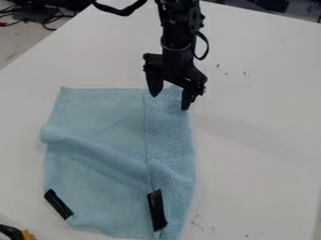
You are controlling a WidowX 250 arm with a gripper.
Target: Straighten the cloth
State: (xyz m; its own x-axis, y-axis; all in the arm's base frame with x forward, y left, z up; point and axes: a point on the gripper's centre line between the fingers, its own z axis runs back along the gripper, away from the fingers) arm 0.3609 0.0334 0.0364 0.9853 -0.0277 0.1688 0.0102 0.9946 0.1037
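At your far left, a black-and-yellow object (pixel 19 233) sits at the lower corner. Next, your light blue cloth (pixel 100 110) lies on the white table (pixel 257 140), a raised wrinkle slanting from its left edge down toward the right. You have one black strip (pixel 59 204) near its lower left and another (pixel 157 210) farther right. Over the cloth's upper right end, your gripper (pixel 169 102) points down, its two fingers spread wide.
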